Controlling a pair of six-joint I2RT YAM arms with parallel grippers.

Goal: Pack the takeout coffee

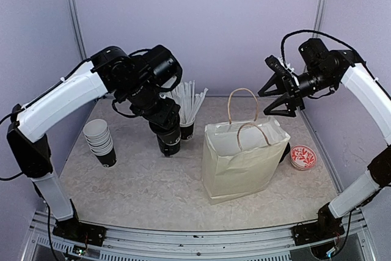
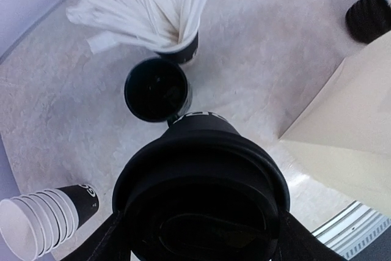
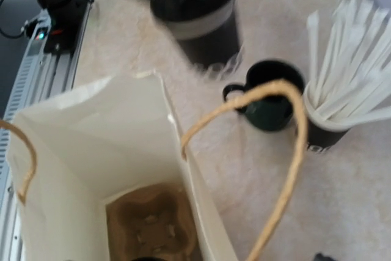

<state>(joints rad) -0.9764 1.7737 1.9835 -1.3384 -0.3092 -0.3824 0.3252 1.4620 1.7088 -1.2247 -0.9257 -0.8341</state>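
My left gripper is shut on a black takeout cup with a black lid, gripping it from above by the rim, high over the table left of the bag. The cup shows blurred at the top of the right wrist view. A stack of lidless black cups with white inner walls stands at the far left and also shows in the left wrist view. My right gripper is open and empty, high above the bag's right side. The cream paper bag stands open, with a brown cardboard carrier at its bottom.
A black cup of white straws stands behind the held cup, with a glossy dark mug next to it. A red patterned bowl sits right of the bag. The bag's rope handles stand up over its opening.
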